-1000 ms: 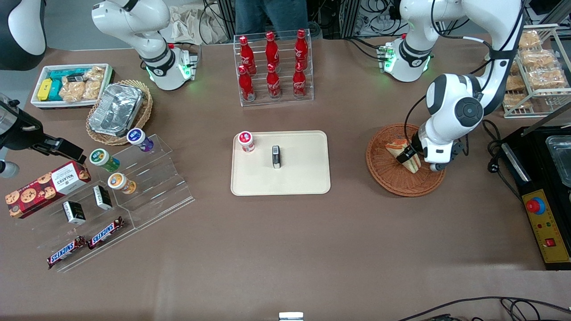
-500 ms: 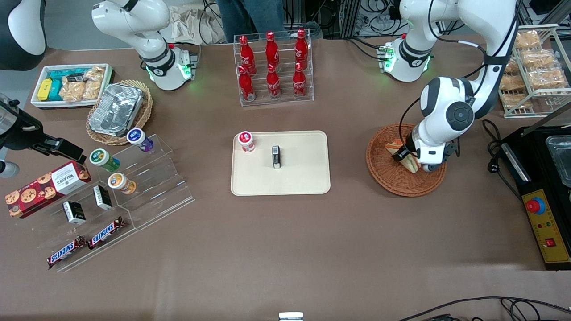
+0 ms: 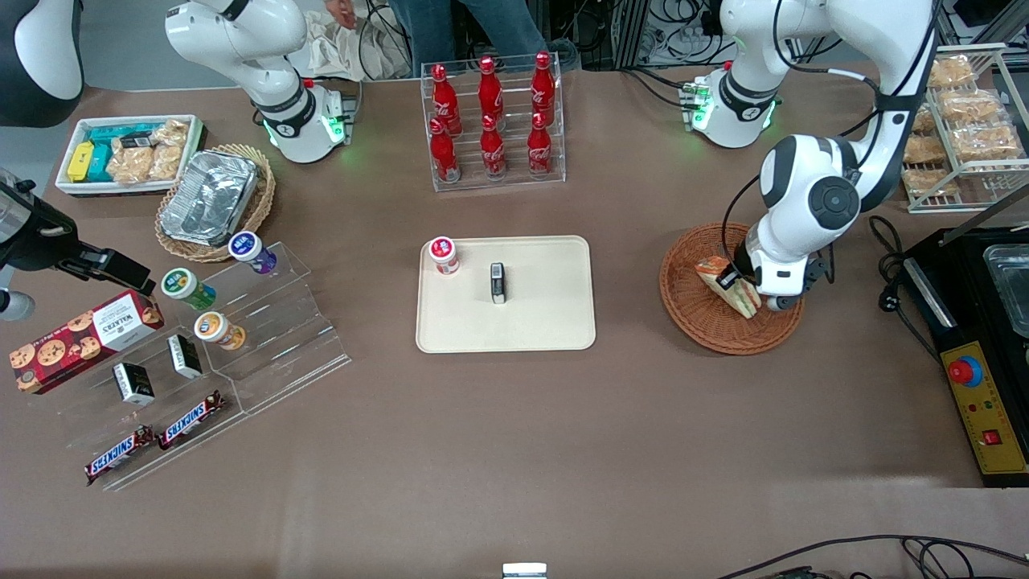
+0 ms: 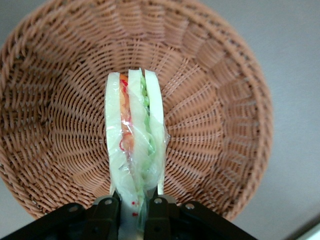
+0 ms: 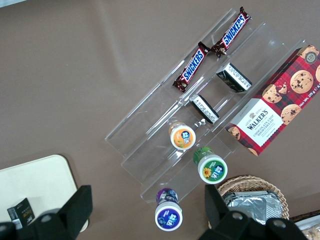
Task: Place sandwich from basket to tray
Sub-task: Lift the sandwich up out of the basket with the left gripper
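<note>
The sandwich (image 3: 726,286) (image 4: 134,135), a wrapped wedge with pale bread and green and orange filling, stands on edge over the middle of the reddish-brown wicker basket (image 3: 695,318) (image 4: 215,100). My left gripper (image 3: 736,278) (image 4: 134,202) is shut on its narrow end, one finger (image 4: 106,210) on each bread face. Whether the sandwich still touches the weave I cannot tell. The cream tray (image 3: 551,310) lies on the table beside the basket, toward the parked arm's end.
On the tray stand a red-capped cup (image 3: 443,255) and a small dark box (image 3: 498,282). A clear rack of cola bottles (image 3: 490,121) is farther from the camera. A black control box (image 3: 977,378) sits at the working arm's end.
The wrist has shifted slightly over the basket and the sandwich, already on edge before, now has the fingers closed on it.
</note>
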Motion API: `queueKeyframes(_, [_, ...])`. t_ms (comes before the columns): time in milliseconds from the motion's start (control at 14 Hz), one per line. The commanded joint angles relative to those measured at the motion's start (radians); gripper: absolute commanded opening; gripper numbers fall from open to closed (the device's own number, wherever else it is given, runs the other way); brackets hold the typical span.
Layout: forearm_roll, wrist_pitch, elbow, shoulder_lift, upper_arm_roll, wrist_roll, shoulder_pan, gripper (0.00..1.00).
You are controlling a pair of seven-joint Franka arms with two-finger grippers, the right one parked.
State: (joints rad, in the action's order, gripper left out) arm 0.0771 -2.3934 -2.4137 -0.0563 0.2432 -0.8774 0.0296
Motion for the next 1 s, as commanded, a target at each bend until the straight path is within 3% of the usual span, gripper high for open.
queueKeyframes(0, [-0.014, 0.033, 0.019, 0.073, -0.001, -0.015, -0.004, 0.00])
queueKeyframes(143, [-0.016, 0.113, 0.088, 0.082, -0.001, -0.012, -0.004, 0.00])
queueKeyframes(429, [-0.019, 0.465, 0.390, 0.041, -0.002, -0.008, -0.002, 0.00])
queueKeyframes(929, [-0.037, 0.825, 0.758, -0.025, 0.002, -0.006, -0.025, 0.00])
